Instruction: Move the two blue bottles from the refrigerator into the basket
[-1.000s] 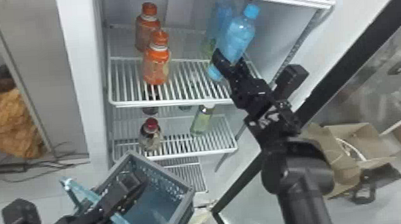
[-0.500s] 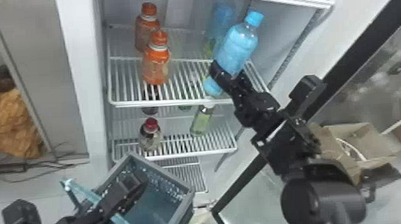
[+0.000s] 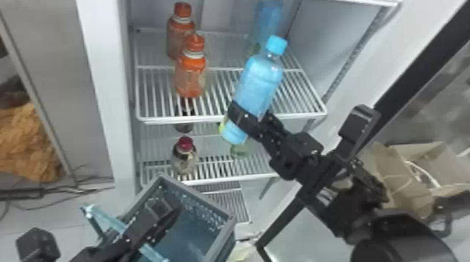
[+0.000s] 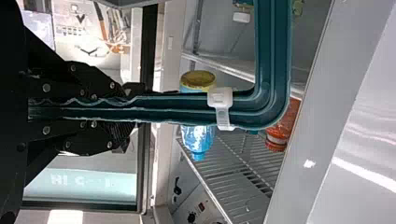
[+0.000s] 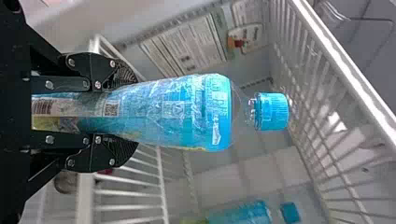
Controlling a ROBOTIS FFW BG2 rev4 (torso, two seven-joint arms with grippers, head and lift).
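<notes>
Fingers (image 5: 95,151) of the right gripper (image 5: 126,111) closed from both sides on the lower part of one blue bottle (image 3: 260,84). In the head view, with twelve o'clock at its upper edge, that bottle tilted, blue cap toward one o'clock, base toward seven, the base just past the front edge of the upper wire shelf (image 3: 221,118); contact with the shelf impossible to tell. Toward one o'clock from it, deeper inside the refrigerator (image 3: 107,89), the second blue bottle (image 3: 270,17), untouched. Between nine and ten o'clock from the held bottle, two orange bottles on the same shelf, one in front (image 3: 190,73), one behind (image 3: 180,30), apparently not part of the job. Toward seven o'clock, outside and below the shelf, the grey-blue basket (image 3: 199,204), and by it the left gripper (image 4: 128,107), fingers clamped on the teal basket handle (image 4: 273,60). Done, as far as visible: a grasp on the first bottle, seemingly secure, and the basket near the opening. Left to do: passage of this bottle down toward seven o'clock, past the shelf edge and the handle, and release inside the basket; then the whole trip for the second. By judgement, well short of halfway, with neither blue bottle delivered.
</notes>
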